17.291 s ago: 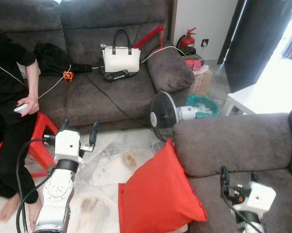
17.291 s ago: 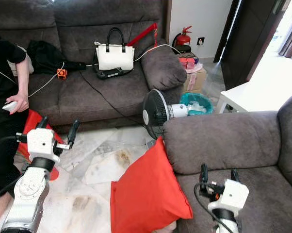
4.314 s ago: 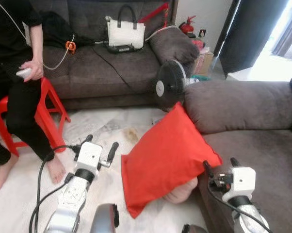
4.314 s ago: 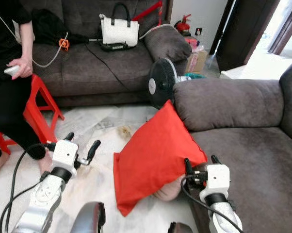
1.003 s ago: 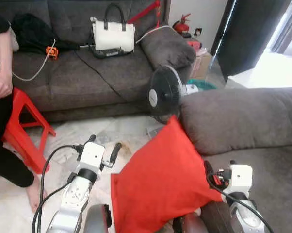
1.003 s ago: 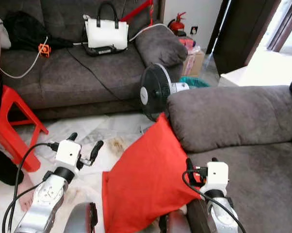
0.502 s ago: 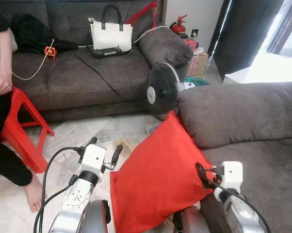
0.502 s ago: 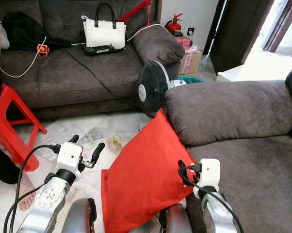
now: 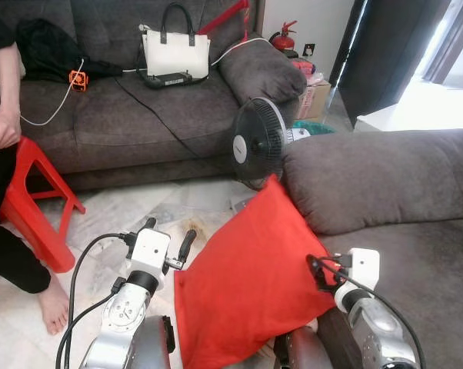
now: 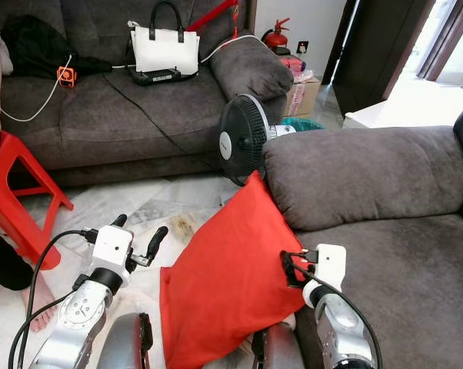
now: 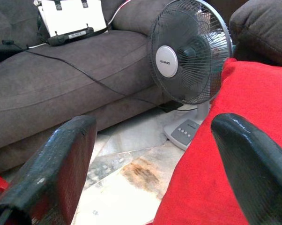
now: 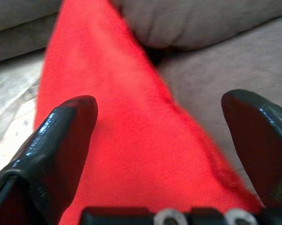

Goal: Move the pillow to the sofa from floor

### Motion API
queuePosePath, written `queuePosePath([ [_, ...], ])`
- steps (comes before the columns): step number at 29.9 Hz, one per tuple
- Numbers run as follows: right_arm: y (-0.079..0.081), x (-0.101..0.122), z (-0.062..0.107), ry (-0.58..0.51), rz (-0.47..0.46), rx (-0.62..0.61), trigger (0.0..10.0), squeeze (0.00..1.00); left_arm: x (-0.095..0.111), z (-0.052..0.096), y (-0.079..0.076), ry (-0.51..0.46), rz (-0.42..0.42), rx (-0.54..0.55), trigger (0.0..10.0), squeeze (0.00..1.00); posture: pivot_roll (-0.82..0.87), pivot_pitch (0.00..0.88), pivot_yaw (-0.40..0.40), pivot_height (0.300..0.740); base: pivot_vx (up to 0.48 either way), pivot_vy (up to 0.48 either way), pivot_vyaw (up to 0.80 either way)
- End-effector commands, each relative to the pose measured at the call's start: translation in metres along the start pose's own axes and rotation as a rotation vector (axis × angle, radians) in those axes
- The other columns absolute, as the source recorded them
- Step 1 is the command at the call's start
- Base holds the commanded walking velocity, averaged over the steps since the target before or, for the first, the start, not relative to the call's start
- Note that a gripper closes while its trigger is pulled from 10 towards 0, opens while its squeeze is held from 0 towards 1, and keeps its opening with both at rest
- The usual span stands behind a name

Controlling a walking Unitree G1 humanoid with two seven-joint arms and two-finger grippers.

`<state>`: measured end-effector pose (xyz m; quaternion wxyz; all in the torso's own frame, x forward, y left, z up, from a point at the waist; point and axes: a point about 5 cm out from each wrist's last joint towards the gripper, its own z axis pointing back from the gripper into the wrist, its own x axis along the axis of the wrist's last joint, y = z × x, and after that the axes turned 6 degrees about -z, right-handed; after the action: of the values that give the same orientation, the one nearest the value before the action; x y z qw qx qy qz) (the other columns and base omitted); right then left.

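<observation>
The red pillow leans on the sofa; judged soft, light and bulky, best pinched at an edge. Right gripper gapes wide at its corner, left gripper spread beside it; both empty.

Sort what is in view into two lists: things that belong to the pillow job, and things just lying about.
Belongs to the job:
red pillow
near sofa
left gripper, open
right gripper, open, at the pillow's edge

Just lying about:
black fan
white handbag
red stool
fire extinguisher
far sofa
</observation>
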<state>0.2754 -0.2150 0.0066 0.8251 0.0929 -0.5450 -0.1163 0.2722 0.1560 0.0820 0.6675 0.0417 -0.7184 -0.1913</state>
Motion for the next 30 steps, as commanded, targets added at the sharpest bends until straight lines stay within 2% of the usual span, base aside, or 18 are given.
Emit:
queuePosePath([
  [1,-0.006,0.001,0.000,0.004,-0.012,-0.030,10.0,0.00,-0.001,-0.002,0.001,0.008,-0.015,-0.001,10.0,0.00,0.12,0.000,-0.103,0.538,0.000,0.000,0.00],
  [3,-0.008,0.000,0.000,0.011,-0.010,-0.036,10.0,0.00,-0.001,-0.002,0.001,0.008,-0.017,0.000,10.0,0.00,0.13,0.000,-0.105,0.538,0.000,0.000,0.00],
  [9,-0.028,-0.001,0.007,0.021,-0.027,-0.082,10.0,0.00,-0.002,-0.002,0.002,0.009,-0.017,0.004,10.0,0.00,0.12,0.000,-0.104,0.538,0.000,0.000,0.00],
  [15,-0.044,-0.010,0.018,0.084,-0.030,-0.073,10.0,0.00,-0.001,-0.003,0.000,0.007,-0.012,-0.006,10.0,0.00,0.11,0.000,-0.102,0.538,0.000,0.000,0.00],
  [20,-0.038,-0.024,0.022,0.185,-0.065,0.045,10.0,0.00,-0.002,-0.005,-0.001,0.012,-0.009,-0.015,10.0,0.00,0.11,0.000,-0.100,0.538,0.000,0.000,0.00],
  [24,-0.036,-0.030,0.023,0.213,-0.066,0.058,10.0,0.00,-0.003,-0.005,-0.001,0.017,-0.009,-0.017,10.0,0.00,0.12,0.000,-0.102,0.538,0.000,0.000,0.00],
  [30,-0.029,-0.031,0.021,0.205,-0.194,0.090,10.0,0.00,-0.004,-0.005,0.000,0.020,-0.008,-0.016,10.0,0.00,0.12,0.000,-0.102,0.538,0.000,0.000,0.00],
])
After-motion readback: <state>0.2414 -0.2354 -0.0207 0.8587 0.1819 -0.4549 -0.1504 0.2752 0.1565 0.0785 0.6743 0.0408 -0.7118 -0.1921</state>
